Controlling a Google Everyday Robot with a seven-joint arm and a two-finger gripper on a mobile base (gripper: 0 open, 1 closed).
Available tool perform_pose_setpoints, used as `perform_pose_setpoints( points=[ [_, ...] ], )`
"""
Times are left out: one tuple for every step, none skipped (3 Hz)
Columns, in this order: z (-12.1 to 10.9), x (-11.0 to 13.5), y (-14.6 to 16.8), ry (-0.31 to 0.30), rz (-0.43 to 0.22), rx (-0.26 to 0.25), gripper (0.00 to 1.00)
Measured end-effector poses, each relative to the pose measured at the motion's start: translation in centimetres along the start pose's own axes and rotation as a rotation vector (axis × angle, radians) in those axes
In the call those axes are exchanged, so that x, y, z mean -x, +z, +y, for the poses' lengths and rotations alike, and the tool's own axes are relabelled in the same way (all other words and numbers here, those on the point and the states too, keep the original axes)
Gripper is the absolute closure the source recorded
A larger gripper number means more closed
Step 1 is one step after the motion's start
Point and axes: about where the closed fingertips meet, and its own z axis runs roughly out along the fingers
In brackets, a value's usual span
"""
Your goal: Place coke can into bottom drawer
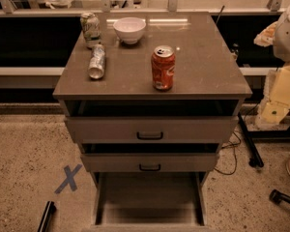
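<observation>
The coke can [163, 67] stands upright on the cabinet top [203, 57], near the front edge and a little right of the middle. The bottom drawer [150, 197] is pulled out below the two upper drawers, and its flat interior holds nothing. My arm shows at the right edge of the view. The gripper [274, 111] hangs at the arm's lower end, to the right of the cabinet, above the level of its top and well apart from the can. It holds nothing that I can see.
A white bowl [129, 29] sits at the back of the top. A pale green-white can [90, 29] stands at the back left, and a silver-white can [97, 61] lies on its side in front of it. Both upper drawers [150, 129] stand slightly open. A blue X [68, 179] marks the floor at the left.
</observation>
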Motion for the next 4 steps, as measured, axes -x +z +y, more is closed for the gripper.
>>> perform_pose_setpoints(
  points=[
    [0.0,0.0,0.0,0.0,0.0,0.0,0.0],
    [-0.7,0.7,0.5,-0.018,-0.034,-0.019,0.0],
    [-2.0,1.0,4.7,-0.004,-0.17,-0.003,0.0],
    [-5.1,4.0,9.3,0.036,-0.417,-0.009,0.0]
  ],
)
